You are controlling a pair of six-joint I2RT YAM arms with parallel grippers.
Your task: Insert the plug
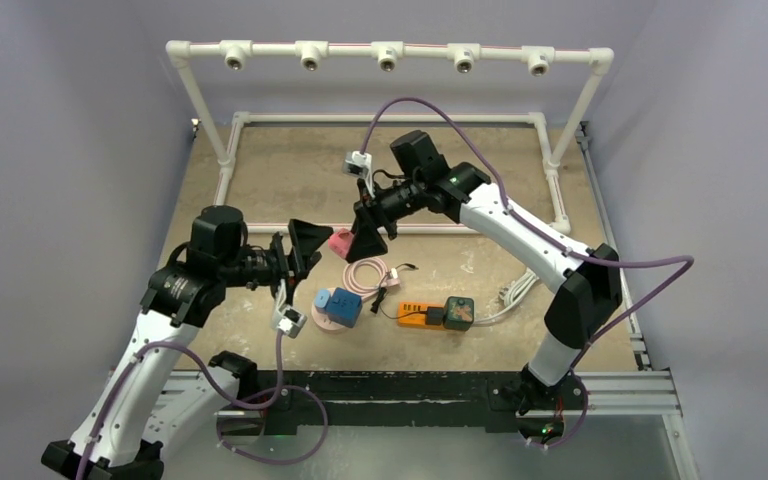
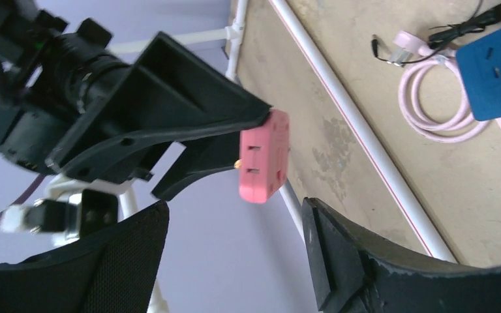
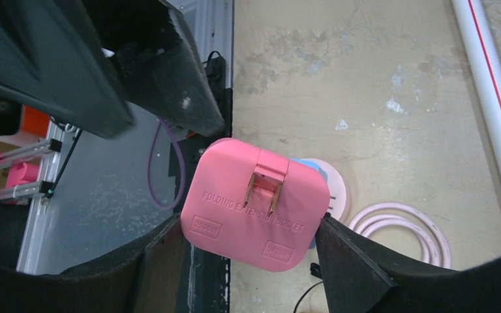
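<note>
Where lilac walls (image 1: 60, 100) rise, tan tabletop (image 1: 290, 170) looks scuffed.

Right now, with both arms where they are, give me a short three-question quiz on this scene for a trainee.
1. True or false: the left gripper holds the pink socket.
2. Which thing lies beside the blue socket cube? A) pink coiled cable B) a screwdriver C) a cup
3. Fill in: the pink socket's two metal prongs face the ___ wrist camera.

Key
1. False: the right gripper is shut on it; the left gripper is open and holds nothing.
2. A
3. right
</note>
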